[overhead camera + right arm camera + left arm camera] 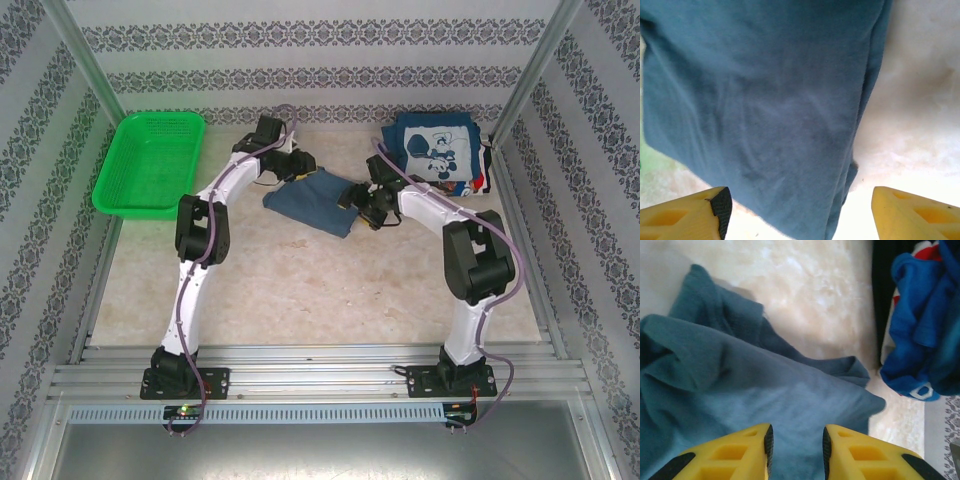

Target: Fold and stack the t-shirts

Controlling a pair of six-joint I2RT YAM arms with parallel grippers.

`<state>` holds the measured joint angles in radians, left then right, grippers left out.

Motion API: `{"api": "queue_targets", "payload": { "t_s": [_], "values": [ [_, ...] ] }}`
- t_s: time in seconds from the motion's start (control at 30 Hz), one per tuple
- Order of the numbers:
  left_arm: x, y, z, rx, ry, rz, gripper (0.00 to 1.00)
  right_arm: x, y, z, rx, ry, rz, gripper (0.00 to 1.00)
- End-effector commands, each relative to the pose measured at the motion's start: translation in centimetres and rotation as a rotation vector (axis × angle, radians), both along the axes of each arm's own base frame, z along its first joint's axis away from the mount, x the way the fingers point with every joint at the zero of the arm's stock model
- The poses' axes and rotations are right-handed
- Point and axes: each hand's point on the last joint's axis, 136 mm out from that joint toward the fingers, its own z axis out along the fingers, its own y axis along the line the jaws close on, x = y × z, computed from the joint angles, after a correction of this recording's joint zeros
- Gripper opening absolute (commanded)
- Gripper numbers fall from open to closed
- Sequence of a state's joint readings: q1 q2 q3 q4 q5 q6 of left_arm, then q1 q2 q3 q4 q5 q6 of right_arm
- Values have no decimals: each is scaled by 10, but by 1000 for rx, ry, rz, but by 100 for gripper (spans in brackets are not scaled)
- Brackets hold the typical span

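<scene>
A plain slate-blue t-shirt [310,200] lies crumpled at the middle back of the table. My left gripper [298,165] hovers at its far edge. In the left wrist view that gripper [797,445] is open, its yellow fingers [750,450] a small gap apart just above the blue cloth [765,400]. My right gripper [352,200] is at the shirt's right edge. Its jaws [800,210] stand wide open over the shirt's hem [765,100], holding nothing. A pile of navy t-shirts with a white cartoon-mouse print [435,150] sits at the back right, and its blue folds [925,330] show beside the slate shirt.
A green mesh basket [150,165] rests at the back left. Patterned walls and two metal posts [530,75] close in the table. Bare beige tabletop [300,290] stretches between the shirt and the arm bases.
</scene>
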<state>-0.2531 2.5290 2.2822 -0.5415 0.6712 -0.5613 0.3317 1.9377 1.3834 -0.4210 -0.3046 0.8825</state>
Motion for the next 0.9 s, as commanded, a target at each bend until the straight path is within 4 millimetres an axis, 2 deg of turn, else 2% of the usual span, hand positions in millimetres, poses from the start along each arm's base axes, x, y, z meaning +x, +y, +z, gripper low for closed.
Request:
{"api": "queue_targets", "payload": {
  "t_s": [0.0, 0.07, 0.17, 0.33, 0.47, 0.6, 0.7, 0.87],
  "values": [
    [16, 7, -18, 14, -27, 48, 34, 10, -2, -21, -57, 10, 6, 75],
    [19, 11, -26, 24, -26, 69, 36, 16, -2, -27, -77, 14, 7, 75],
    [14, 24, -52, 76, 16, 103, 36, 29, 0, -30, -99, 7, 12, 76],
    [-15, 46, -98, 185, 119, 134, 36, 37, 6, -33, -149, 36, 37, 76],
    [-40, 55, -123, 233, 195, 131, 35, 37, 16, -40, -181, 63, 80, 75],
    [-59, 63, -139, 269, 263, 122, 35, 31, 20, -48, -228, 106, 122, 75],
    [-71, 73, -144, 302, 297, 130, 35, 23, 17, -52, -277, 131, 145, 75],
    [-81, 83, -139, 270, 312, 167, 36, 13, 16, -61, -356, 164, 212, 74]
  ]
}}
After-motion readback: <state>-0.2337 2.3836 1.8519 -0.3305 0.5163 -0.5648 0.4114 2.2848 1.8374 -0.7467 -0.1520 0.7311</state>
